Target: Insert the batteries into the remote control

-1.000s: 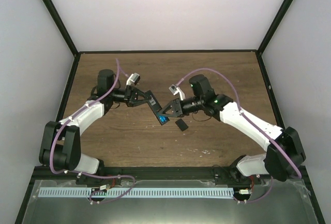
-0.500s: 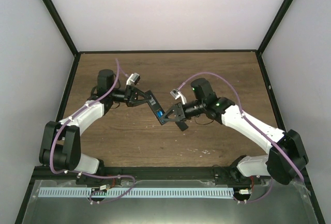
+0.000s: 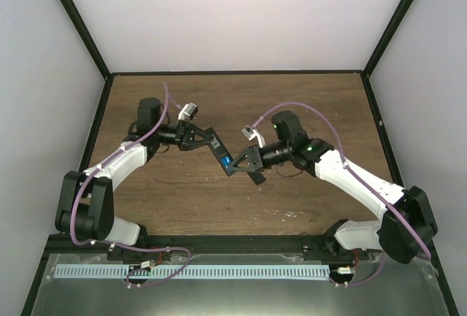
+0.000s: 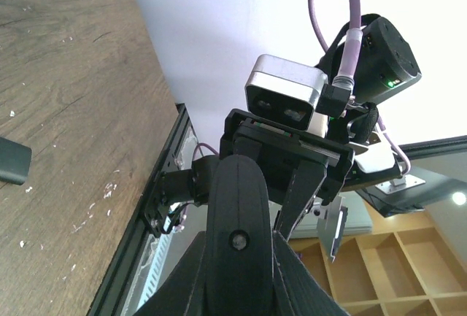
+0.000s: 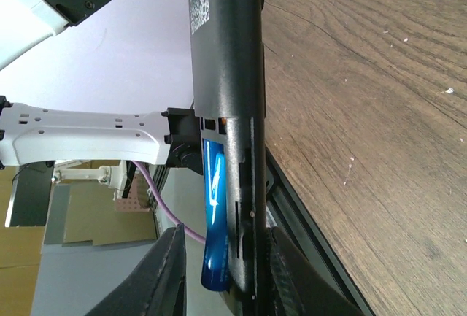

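Right wrist: battery point(image 5: 215, 214) between right jaws, grip unclear; we judge it light, slick, so press mid-length. Left jaws clamp rigid remote point(image 5: 222, 75).

Black remote control point(image 5: 222, 75), one end clamped in the left pincer point(image 3: 206, 139), carries a blue battery point(image 5: 214, 214) in its recess between the fingers of the right pincer point(image 5: 223, 243).

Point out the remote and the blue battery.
remote point(image 5: 222, 75), right wrist view, middle of its black body.
battery point(image 5: 214, 214), right wrist view, middle of the blue cylinder.
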`<state>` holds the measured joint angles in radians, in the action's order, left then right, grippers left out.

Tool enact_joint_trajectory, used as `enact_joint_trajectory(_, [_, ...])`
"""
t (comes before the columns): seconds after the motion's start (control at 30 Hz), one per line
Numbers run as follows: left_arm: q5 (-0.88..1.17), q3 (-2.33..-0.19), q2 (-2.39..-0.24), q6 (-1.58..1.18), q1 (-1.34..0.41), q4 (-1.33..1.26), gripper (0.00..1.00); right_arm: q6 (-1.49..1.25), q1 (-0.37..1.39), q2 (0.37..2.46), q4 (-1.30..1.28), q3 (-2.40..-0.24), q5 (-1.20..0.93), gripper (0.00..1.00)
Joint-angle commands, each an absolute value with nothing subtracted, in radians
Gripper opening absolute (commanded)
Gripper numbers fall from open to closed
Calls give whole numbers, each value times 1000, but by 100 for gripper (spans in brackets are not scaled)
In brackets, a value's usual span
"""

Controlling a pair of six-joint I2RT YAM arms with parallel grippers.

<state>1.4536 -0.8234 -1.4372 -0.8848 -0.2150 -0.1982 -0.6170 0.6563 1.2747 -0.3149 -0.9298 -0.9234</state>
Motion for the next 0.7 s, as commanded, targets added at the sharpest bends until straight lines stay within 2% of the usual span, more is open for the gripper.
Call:
enact_joint_trajectory(0.0, [1463, -828, -1439, -869, -214, -218, 0, -606, 649, 1238, -312, -918, -940, 22])
enact_joint_trajectory(0.67, [1462, -825, -1440, -860, -213, -203, 0, -619, 646, 1272, -255, -917, -965, 15])
